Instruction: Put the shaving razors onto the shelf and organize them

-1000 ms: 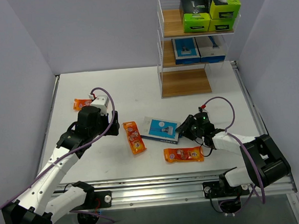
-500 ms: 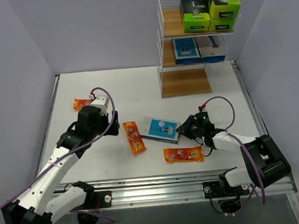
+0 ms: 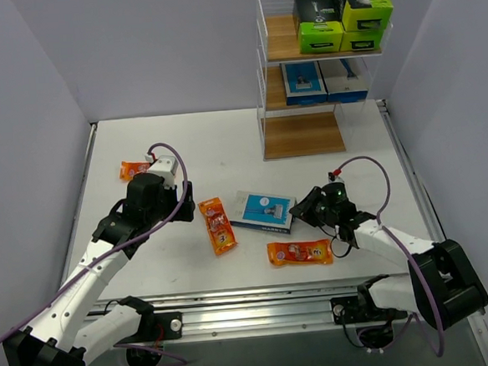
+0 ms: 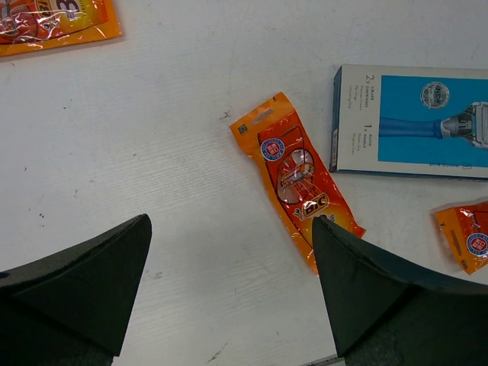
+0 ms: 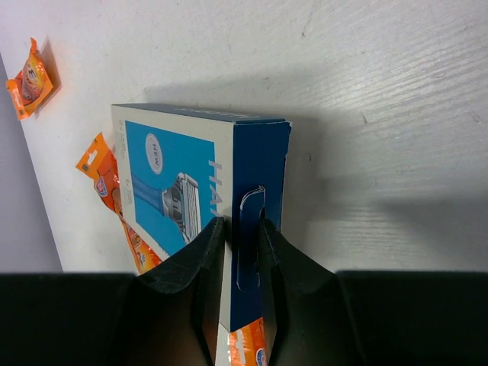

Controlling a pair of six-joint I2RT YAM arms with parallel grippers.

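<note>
The flat blue card box [image 5: 175, 183] marked "NEW" is tilted on the white tabletop [image 3: 224, 142], well apart from the wooden shelf [image 3: 303, 133]. The right hand [image 5: 238, 229] is pinching its end tab, nearly closed. The left hand [image 4: 229, 219] is hanging wide open above a shiny orange packet [image 4: 297, 179], holding nothing.

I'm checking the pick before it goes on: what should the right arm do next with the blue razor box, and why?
Probably a small straight lift, to test the grip. The right gripper is pinched on the end tab of the blue razor box, which appears to be tilted, with that end raised off the table; the shelf, its lowest board bare, stands well beyond it.
</note>
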